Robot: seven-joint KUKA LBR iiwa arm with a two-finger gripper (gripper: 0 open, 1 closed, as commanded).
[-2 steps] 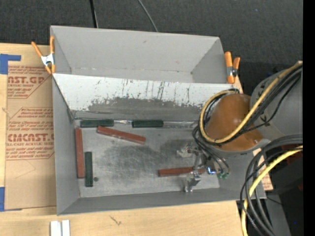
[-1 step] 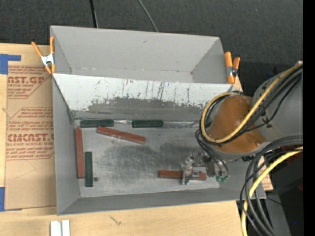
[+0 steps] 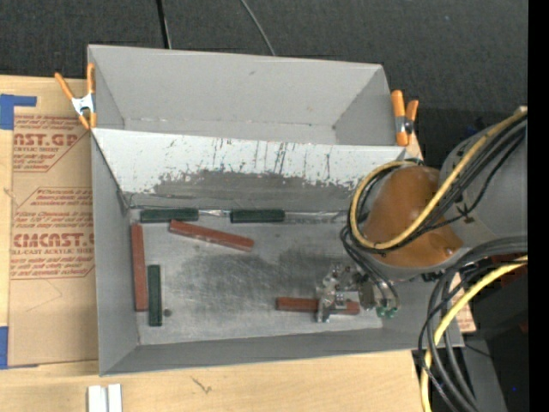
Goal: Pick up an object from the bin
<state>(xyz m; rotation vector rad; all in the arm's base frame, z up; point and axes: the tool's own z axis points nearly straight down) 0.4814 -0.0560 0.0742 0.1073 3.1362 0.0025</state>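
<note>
hanging low, hand [image 3: 337, 297] — over red bar [image 3: 296, 303]

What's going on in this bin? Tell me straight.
A robot arm reaches into the grey bin from the right. Its claw is down at a red-brown bar lying near the front right of the floor. Whether it grips that bar cannot be told. The other red-brown bars and dark green bars lie apart along the left side and the back.
</note>
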